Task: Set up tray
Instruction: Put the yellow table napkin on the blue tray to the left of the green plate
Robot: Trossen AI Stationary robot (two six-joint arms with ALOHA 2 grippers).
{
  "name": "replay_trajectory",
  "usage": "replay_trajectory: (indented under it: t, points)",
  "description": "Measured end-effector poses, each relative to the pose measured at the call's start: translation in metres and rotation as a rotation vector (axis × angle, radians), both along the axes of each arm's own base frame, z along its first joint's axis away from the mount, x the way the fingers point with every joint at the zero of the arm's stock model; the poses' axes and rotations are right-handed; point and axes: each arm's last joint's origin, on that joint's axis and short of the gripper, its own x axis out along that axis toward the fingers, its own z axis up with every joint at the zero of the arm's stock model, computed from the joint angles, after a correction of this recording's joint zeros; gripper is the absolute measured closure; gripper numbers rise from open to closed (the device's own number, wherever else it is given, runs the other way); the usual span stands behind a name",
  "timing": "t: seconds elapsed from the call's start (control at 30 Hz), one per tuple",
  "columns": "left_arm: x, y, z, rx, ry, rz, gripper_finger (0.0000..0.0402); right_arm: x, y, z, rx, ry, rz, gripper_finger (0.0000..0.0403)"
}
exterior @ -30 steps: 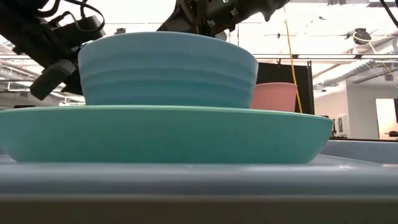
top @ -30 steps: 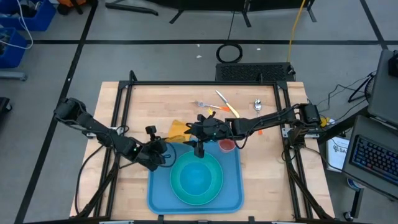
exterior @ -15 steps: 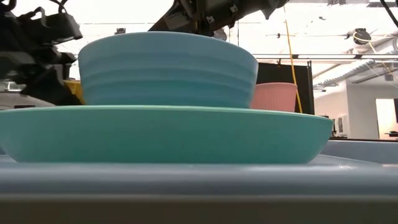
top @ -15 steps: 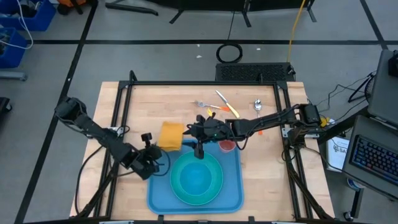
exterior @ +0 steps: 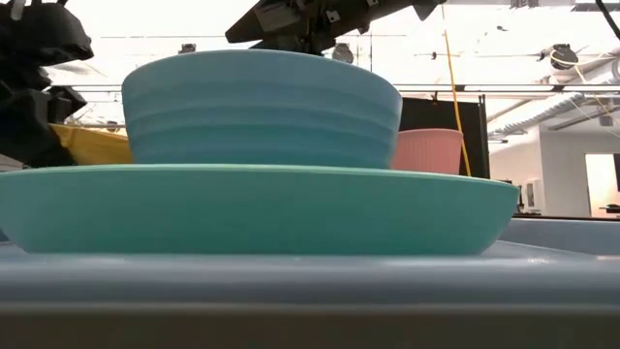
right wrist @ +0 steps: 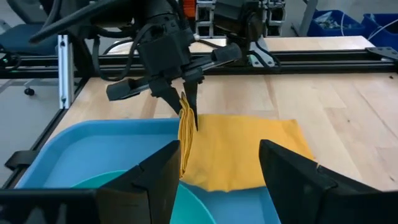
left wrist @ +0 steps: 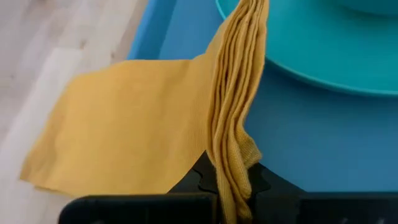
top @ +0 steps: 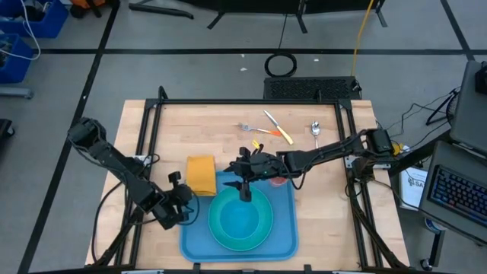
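The light-blue tray [top: 194,240] lies at the table's near middle and carries a turquoise plate [top: 266,228] with a bowl [exterior: 262,107] in it. A yellow napkin [top: 202,171] lies on the wood at the tray's far left corner, its near edge lifted. My left gripper [top: 187,198] is shut on that edge, over the tray's far left corner. My right gripper [right wrist: 221,180] hovers open above the tray's far part, facing the napkin [right wrist: 249,149], with nothing between its fingers. My left gripper pinches the napkin's bunched near edge [left wrist: 233,177] between its two fingers, several folds together. The fingers [right wrist: 186,93] come slanting down from the near left. The gathered edge [right wrist: 185,140] hangs below them over the tray's corner, while the rest lies flat on the table.
A pink cup [top: 278,180] stands on the tray's far right corner. A fork [top: 247,128], an orange-handled utensil [top: 278,133] and a spoon [top: 315,129] lie on the wood farther back. Bare wood lies left of the napkin.
My left gripper has swung toward the table's near left, rolling its wrist, still shut on the napkin. The napkin, crumpled under both arms before, has been drawn left and nearer and now lies spread flat beside the tray's corner. My right gripper has stayed open.
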Motion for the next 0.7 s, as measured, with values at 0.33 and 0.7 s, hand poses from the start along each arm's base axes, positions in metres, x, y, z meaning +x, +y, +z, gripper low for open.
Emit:
replay_trajectory:
  t: [0.33, 0.7]
  points:
    - [-0.006, -0.018, 0.003, -0.123, -0.056, -0.037, 0.0392, -0.003, 0.020, 0.000, -0.016, -0.001, 0.057, 0.0195]
    - [-0.018, -0.032, 0.003, -0.231, -0.062, -0.031, 0.0392, -0.007, 0.037, 0.000, -0.024, -0.002, 0.103, 0.0195]
